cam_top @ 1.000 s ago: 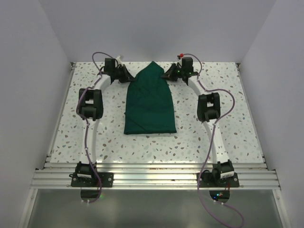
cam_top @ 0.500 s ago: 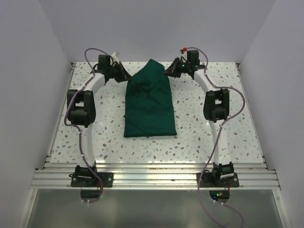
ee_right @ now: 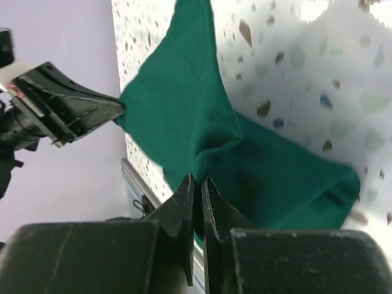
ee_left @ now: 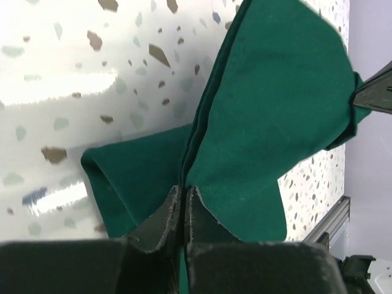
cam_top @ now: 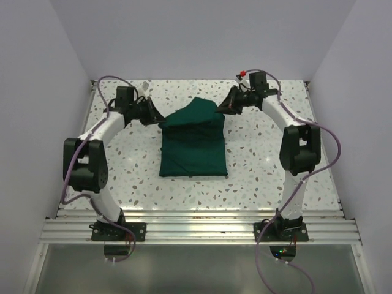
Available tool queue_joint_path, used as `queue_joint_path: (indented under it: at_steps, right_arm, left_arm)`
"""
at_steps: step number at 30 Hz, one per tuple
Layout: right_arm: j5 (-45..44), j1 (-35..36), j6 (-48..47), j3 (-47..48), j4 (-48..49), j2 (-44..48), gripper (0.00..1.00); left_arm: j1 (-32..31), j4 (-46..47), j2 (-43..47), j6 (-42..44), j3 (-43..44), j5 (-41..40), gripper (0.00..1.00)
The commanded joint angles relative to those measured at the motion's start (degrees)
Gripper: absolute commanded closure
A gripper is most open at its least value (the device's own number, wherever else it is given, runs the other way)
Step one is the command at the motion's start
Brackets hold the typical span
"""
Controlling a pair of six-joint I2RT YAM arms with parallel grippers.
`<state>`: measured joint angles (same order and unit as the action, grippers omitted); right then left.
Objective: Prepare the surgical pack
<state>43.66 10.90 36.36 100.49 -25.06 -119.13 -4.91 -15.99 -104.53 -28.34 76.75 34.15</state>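
1. Along the bottom of the top view, a ribbed aluminium rail (cam_top: pixel 196 229) edges the white, speckled table (cam_top: pixel 257 171).
2. At centre frame lies the surgical pack (cam_top: pixel 193 150), a folded dark green woven cloth. Any contents are hidden.
3. Higher in the frame, the left gripper (ee_left: pixel 184 191) and right gripper (ee_right: pixel 198 180) each pinch the cloth's far edge, which is raised in a peaked fold.

Surgical pack (cam_top: pixel 193 150) is lying mid-tabletop (cam_top: pixel 263 168), between the two arms. Left end effector (cam_top: pixel 160 120) is sitting at its far-left corner and right end effector (cam_top: pixel 219 111) at its far-right corner, both touching the pack's far edge.
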Motion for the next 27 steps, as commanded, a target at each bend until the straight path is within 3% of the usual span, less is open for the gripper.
queue_joint_path:
  at_steps: [1,8,27]
  right_arm:
    - [1.6,0.0,-3.5,-4.9,-3.2,7.5,0.97]
    - [1.9,2.5,-4.4,-18.2,-3.9,15.6,0.97]
    - [-1.3,3.8,-8.2,-34.7,-6.1,23.6,0.96]
  left_arm:
    - [-0.1,-0.7,8.8,1.4,-5.1,0.1,1.00]
    - [-1.5,-3.0,16.2,1.6,-13.8,-0.8,1.00]
    - [-3.5,-3.3,23.8,1.3,-29.5,-2.1,1.00]
